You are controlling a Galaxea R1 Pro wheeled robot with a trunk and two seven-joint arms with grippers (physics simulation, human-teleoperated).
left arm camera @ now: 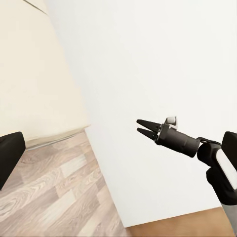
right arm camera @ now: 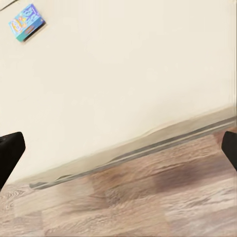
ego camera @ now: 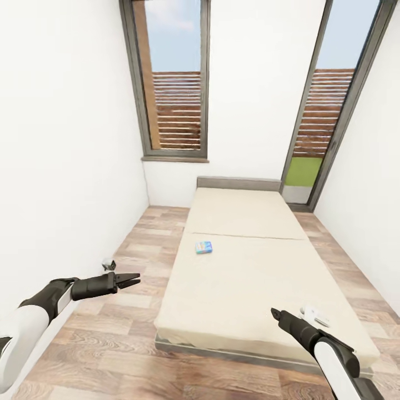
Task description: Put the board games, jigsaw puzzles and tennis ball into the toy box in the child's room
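A small teal-blue board game [ego camera: 204, 247] lies flat on the bed [ego camera: 239, 278], near its left side, just this side of the seam in the cream mattress. The right wrist view shows this box [right arm camera: 27, 22] on the mattress [right arm camera: 123, 74], well beyond the bed's near edge. My left gripper [ego camera: 133, 279] hangs open and empty over the floor left of the bed. At the bed's near right corner, my right gripper [ego camera: 274, 313] is open and empty, its fingers [right arm camera: 10, 153] wide apart. My right gripper [left arm camera: 138, 126] also appears in the left wrist view against the white wall.
White walls [ego camera: 66, 166] close in on both sides. A window [ego camera: 175, 83] and a tall glass door [ego camera: 325, 111] stand behind the bed. A strip of wood-plank floor [ego camera: 128, 266] runs along the bed's left side, and a narrower one [ego camera: 355, 266] along its right.
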